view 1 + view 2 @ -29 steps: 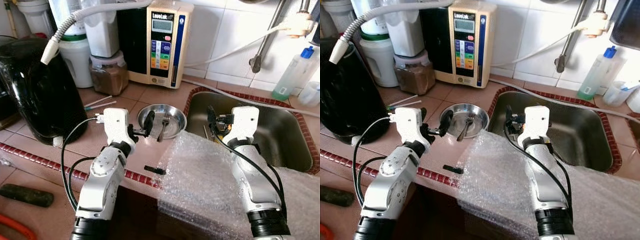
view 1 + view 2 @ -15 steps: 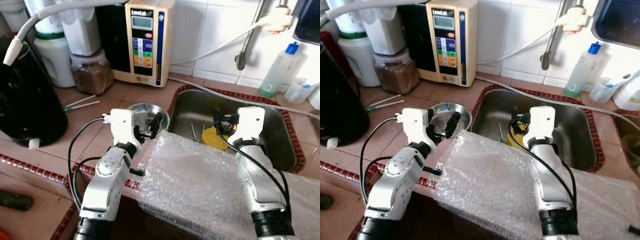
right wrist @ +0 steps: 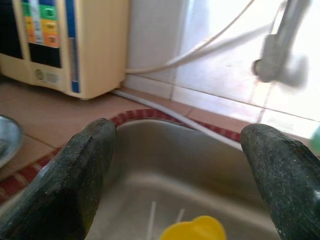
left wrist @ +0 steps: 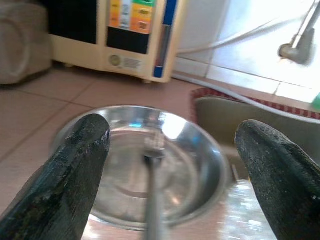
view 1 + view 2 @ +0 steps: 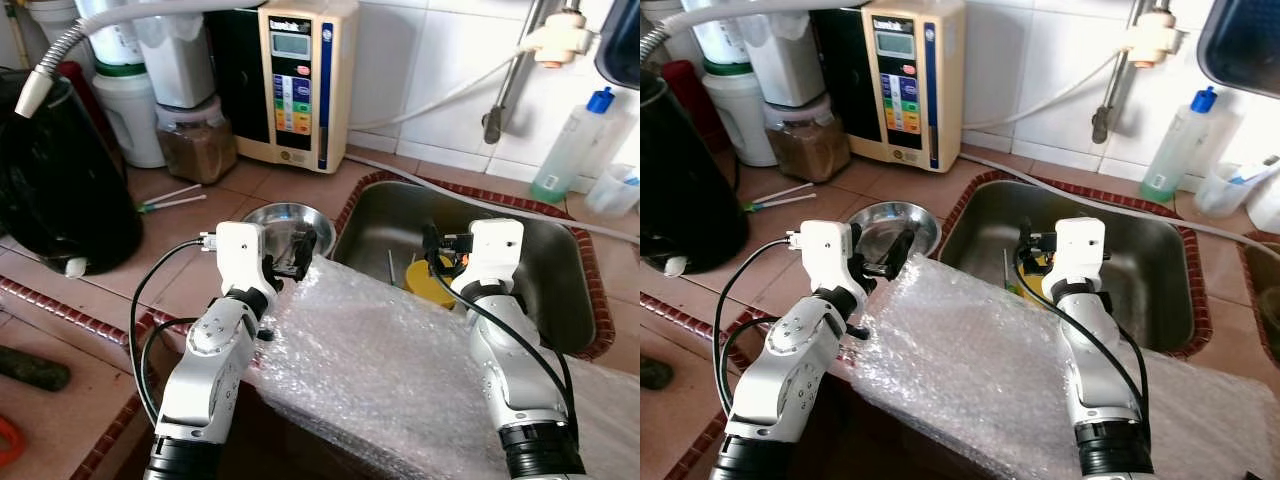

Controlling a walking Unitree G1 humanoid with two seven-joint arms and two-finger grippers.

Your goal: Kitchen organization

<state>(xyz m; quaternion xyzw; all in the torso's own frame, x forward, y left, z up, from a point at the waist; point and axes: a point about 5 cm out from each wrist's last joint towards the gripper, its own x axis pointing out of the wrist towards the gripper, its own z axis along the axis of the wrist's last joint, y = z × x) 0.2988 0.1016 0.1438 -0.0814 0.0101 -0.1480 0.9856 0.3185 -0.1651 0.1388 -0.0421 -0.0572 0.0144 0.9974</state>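
Note:
A steel bowl (image 5: 262, 216) with a fork (image 4: 152, 165) in it sits on the tiled counter beside the sink (image 5: 560, 290). My left gripper (image 5: 298, 250) hovers open at the bowl's near right rim, with nothing between its fingers (image 4: 75, 165). A bubble wrap sheet (image 5: 390, 370) lies over the counter's front edge under both arms, reaching up to the bowl. Above the sink's near left part my right gripper (image 5: 432, 250) is open and empty. A yellow object (image 5: 428, 280) and thin utensils lie on the sink floor below it.
A black kettle (image 5: 60, 190), a brown-powder jar (image 5: 195, 145) and a cream water machine (image 5: 300, 85) line the back left. Two thin sticks (image 5: 170, 198) lie near the bowl. A blue-capped bottle (image 5: 570, 145) and a tap pipe (image 5: 500, 100) stand behind the sink.
The camera has shifted, and the sink's yellow object has come into view. Relative to the bowl, my left gripper has gone from its left rim to its near right rim; the bubble wrap now reaches it.

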